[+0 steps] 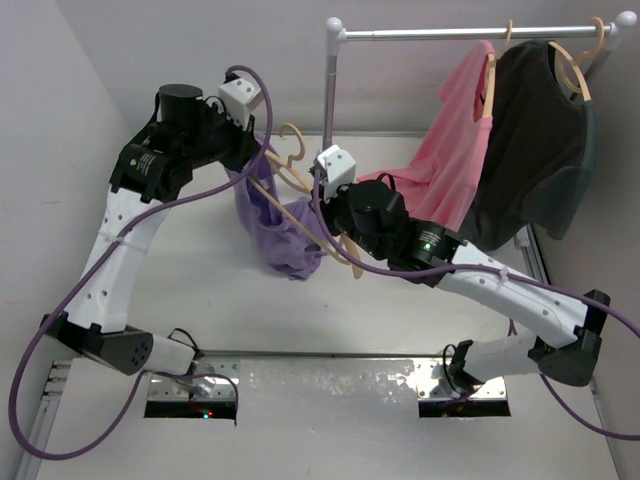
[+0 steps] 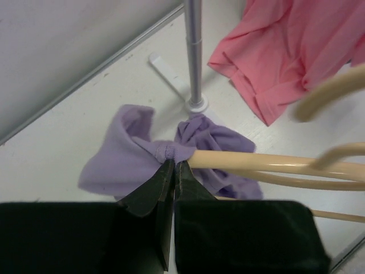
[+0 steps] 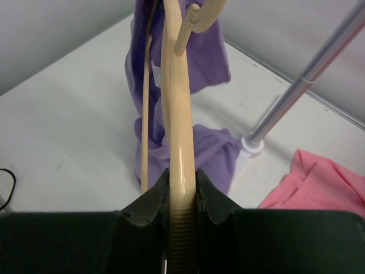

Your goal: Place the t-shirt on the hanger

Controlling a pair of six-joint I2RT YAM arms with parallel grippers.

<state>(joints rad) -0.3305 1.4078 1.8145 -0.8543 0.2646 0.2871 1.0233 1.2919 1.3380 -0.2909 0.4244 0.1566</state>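
**Lavender t-shirt, part-threaded on a hanger, held between two arms**

Setting: a white table [image 1: 200,310] boxed in by pale grey walls, with a clothes rail [image 1: 450,32] across the far right corner.

1. Left gripper [image 2: 174,168]. Fingers pressed together, pinching a bunched band of the t-shirt's cloth right at the tip of one hanger arm.

2. T-shirt [image 1: 275,235]. Light purple, held above the table left of centre. It droops in a crumpled bundle from the pinched point, and its lower folds reach down to the table near the foot of the pole.

3. Hanger [image 1: 300,178]. Pale wood colour, lying aslant in the air, hook pointing to the far side. One arm tip is wrapped in the gathered cloth. The hook and the other arm are bare.

4. Right gripper [image 3: 182,177]. Clamped on the bare arm of the hanger near its outer end, the wood lying between the two fingers.

5. Pole [image 1: 328,90]. Silver upright carrying the rail, just behind the hanger.

6. Pink shirt [image 1: 450,150] and black shirt [image 1: 540,150]. Each hangs on its own hanger from the rail, well right of the work.

Progress, as judged: early to middle. One hanger arm has entered the shirt. Left to do: draw the cloth along that arm, bring the second arm inside, free the hook through the neck, and settle both shoulders.
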